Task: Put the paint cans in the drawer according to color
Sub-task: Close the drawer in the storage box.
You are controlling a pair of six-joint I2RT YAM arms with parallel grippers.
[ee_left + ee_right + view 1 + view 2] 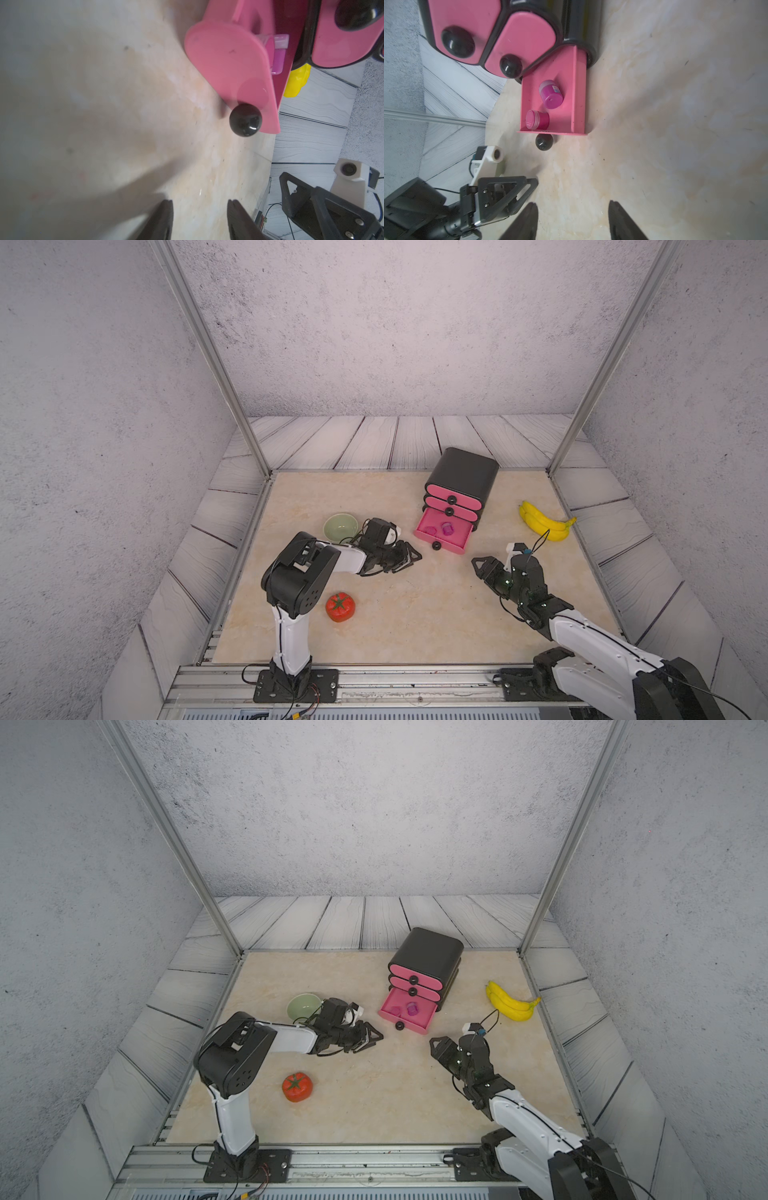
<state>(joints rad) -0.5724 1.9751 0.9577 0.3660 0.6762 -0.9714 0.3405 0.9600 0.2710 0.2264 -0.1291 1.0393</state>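
The drawer (461,477) is a black cabinet with three pink fronts. Its lowest tray (451,546) is pulled out, black knob (436,546) forward. Two magenta paint cans (430,530) (447,528) lie in that tray. The right wrist view shows one on its side (551,96) and one near the front wall (536,119). My left gripper (415,558) hovers low just left of the knob, open and empty. Facing it from the right, my right gripper (477,562) is also open and empty. The left wrist view shows the knob (245,120) ahead of the left gripper (200,202).
A red tomato (340,607) sits near the left arm's base. A pale green bowl (340,526) stands behind the left wrist. Yellow bananas (544,522) lie right of the cabinet. Metal frame posts stand at the back corners.
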